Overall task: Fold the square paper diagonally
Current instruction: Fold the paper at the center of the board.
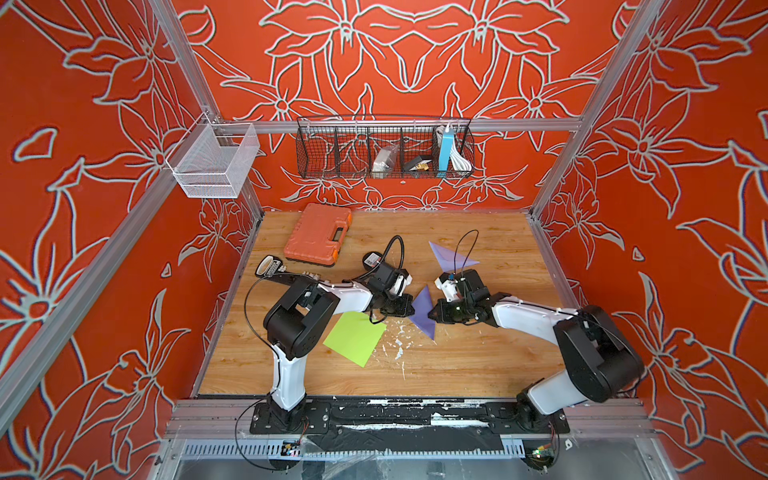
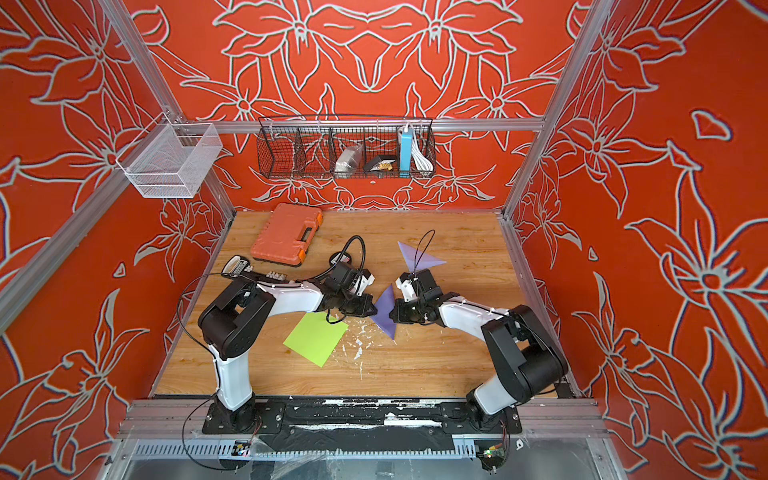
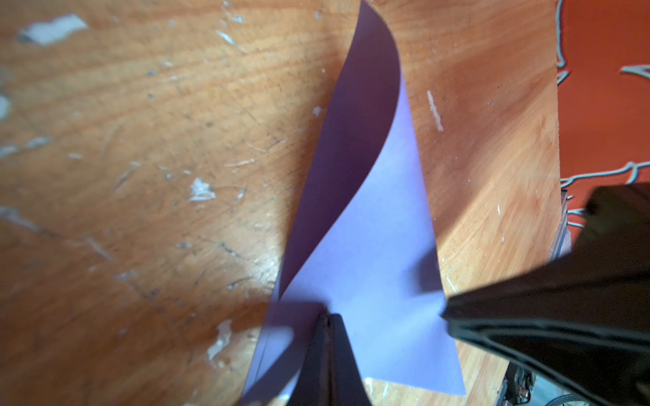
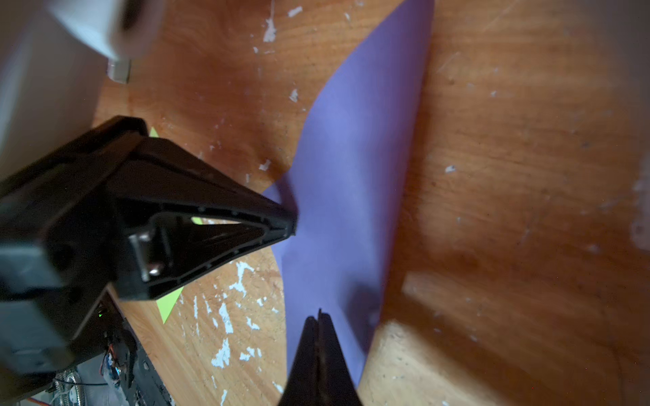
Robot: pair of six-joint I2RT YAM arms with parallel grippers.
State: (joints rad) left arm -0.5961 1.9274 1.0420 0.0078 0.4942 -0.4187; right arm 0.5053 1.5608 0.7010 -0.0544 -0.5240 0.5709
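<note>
Here, purple paper (image 1: 423,312) between left pincer (image 1: 409,309), right pincer (image 1: 433,314), both touching

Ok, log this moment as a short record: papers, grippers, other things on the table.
held paper: purple sheet, bent in a curve, not creased flat
left gripper: shut on one side of it
right gripper: shut on the opposite side
other paper: green square, flat; purple triangle, farther back
clutter: orange case, back left
</note>
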